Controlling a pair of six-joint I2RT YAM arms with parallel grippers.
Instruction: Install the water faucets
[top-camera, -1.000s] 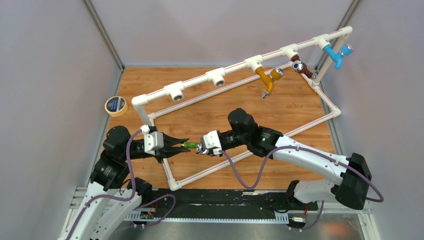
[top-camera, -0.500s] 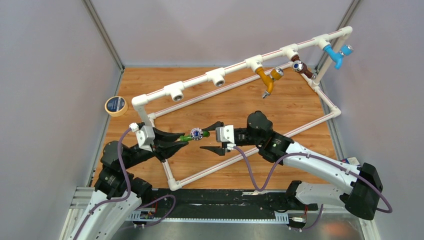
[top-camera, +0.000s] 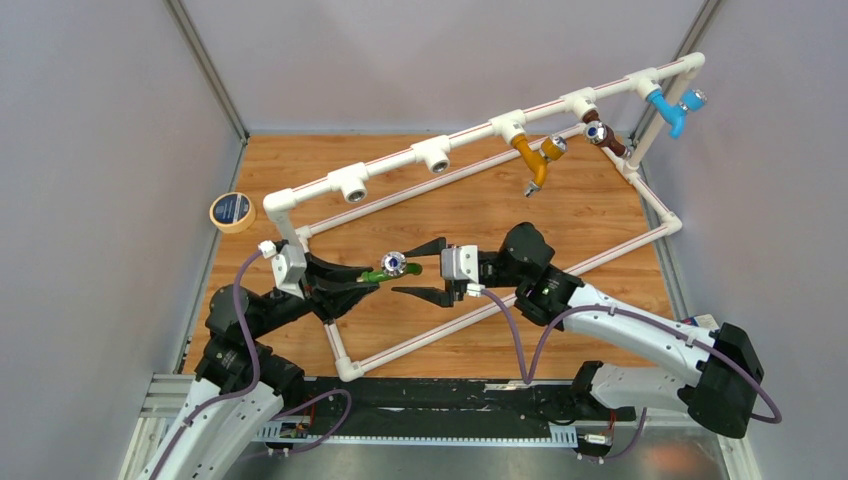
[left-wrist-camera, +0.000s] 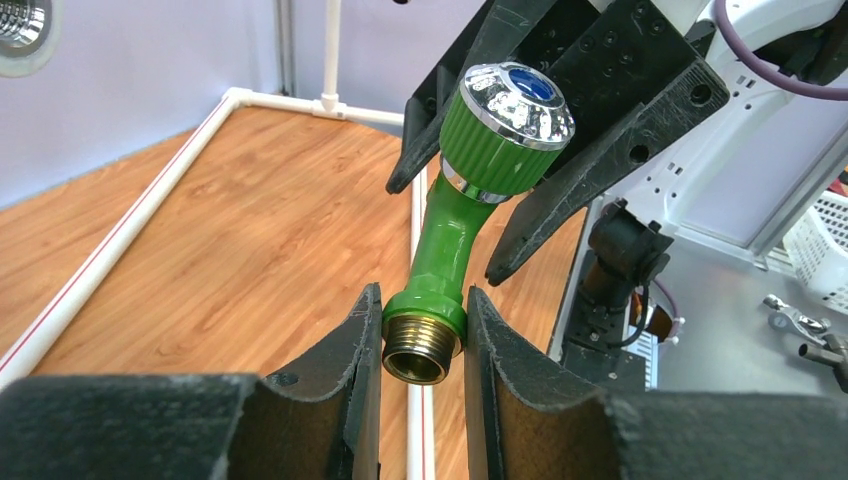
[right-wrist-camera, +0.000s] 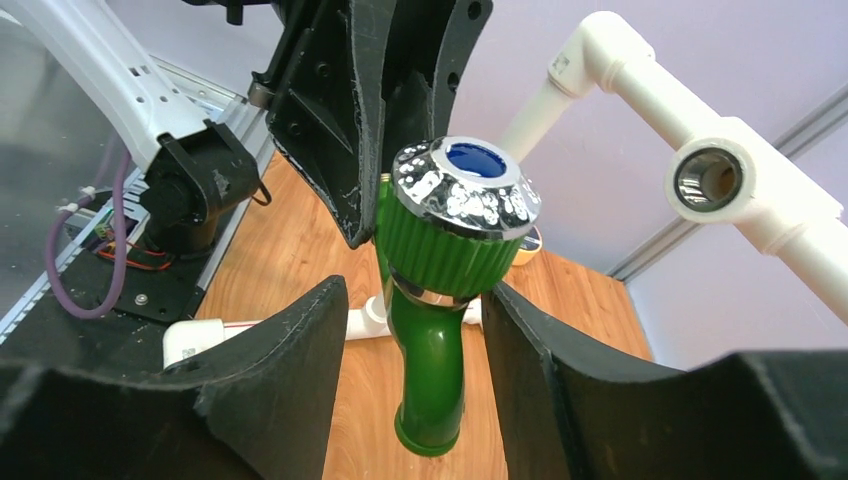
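Observation:
The green faucet (top-camera: 378, 272) hangs above the table, held by its brass threaded end in my left gripper (top-camera: 366, 278), which is shut on it. The left wrist view shows the fingers (left-wrist-camera: 365, 330) clamping the green collar of the faucet (left-wrist-camera: 448, 225). Its silvery blue-dotted knob (top-camera: 395, 263) points up. The right gripper is open, its jaws standing either side of the knob (right-wrist-camera: 462, 205) without gripping it. The orange (top-camera: 533, 158), brown (top-camera: 603, 138) and blue (top-camera: 670, 108) faucets sit in the white pipe frame's far fittings.
The white pipe frame (top-camera: 470, 135) slopes across the wooden table, with two empty T fittings (top-camera: 350, 183) (top-camera: 433, 154) on its upper rail. Its lower rail (top-camera: 420, 340) runs under both grippers. A tape roll (top-camera: 231, 211) lies at the far left.
My right gripper has let go of the knob, opened and risen. My left gripper has turned the green faucet slightly, still gripping it.

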